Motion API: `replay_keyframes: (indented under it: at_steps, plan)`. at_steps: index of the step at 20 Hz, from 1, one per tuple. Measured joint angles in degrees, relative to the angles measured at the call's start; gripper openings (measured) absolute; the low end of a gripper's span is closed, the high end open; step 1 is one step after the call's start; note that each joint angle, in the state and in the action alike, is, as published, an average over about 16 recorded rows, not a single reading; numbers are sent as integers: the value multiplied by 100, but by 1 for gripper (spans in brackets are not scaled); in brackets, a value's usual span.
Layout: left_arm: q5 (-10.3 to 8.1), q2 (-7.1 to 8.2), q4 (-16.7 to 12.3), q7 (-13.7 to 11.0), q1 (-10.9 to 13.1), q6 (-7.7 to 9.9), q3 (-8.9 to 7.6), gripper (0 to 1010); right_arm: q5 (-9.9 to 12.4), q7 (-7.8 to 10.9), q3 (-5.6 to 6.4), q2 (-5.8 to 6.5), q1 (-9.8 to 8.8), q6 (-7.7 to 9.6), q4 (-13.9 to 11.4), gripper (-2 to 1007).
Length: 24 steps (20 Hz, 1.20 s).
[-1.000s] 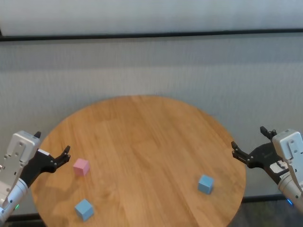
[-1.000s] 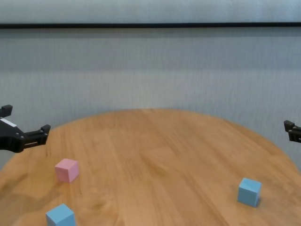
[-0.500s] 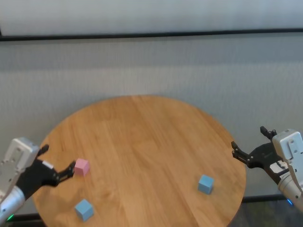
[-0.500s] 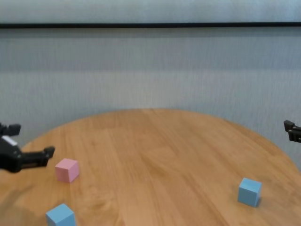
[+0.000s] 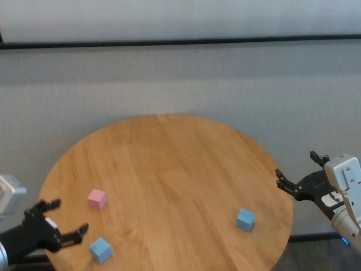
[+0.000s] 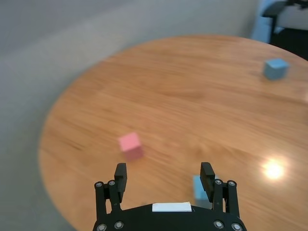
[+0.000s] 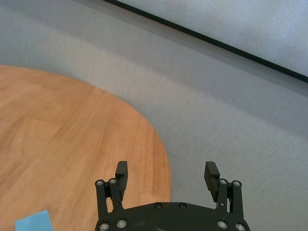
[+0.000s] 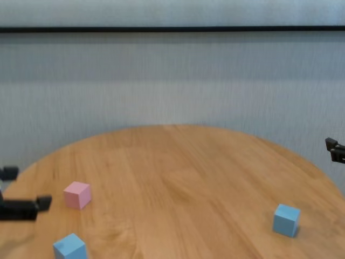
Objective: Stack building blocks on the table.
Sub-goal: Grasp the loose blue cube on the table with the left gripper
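Note:
A pink block (image 5: 97, 199) lies at the left of the round wooden table (image 5: 169, 169). A light blue block (image 5: 100, 249) lies nearer me, at the front left. Another light blue block (image 5: 245, 219) lies at the front right. My left gripper (image 5: 68, 218) is open and empty, low at the table's front left edge, just left of the near blue block. In the left wrist view the pink block (image 6: 131, 146) is ahead of the open fingers and the near blue block (image 6: 198, 188) is by one finger. My right gripper (image 5: 299, 169) is open and empty, off the table's right edge.
A grey wall with a dark horizontal strip (image 5: 180, 42) stands behind the table. The far half of the tabletop holds nothing. The right wrist view shows the table's right edge (image 7: 163, 159) and a corner of the right blue block (image 7: 33, 224).
My left gripper has moved toward me and down, from beside the pink block to beside the near blue block. The right arm has not moved. The blocks have not moved.

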Motion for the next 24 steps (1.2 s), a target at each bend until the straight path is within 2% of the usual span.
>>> replay_keyframes:
  at_steps: [5,9,12,17,24]
  plan:
    - [-184,135,-81,-658,56,56,68,1000,0,0,0,0,0,0,0,1001]
    - [-218,129,-45,-1083,3,73,190,1000,0,0,0,0,0,0,0,1001]
    - [-231,86,-5,-1314,-49,87,267,1000,0,0,0,0,0,0,0,1001]
    - [-211,-21,53,-1442,-108,154,331,1000,0,0,0,0,0,0,0,1001]
    - [-109,-203,77,-1266,-105,351,303,1000,0,0,0,0,0,0,0,1001]
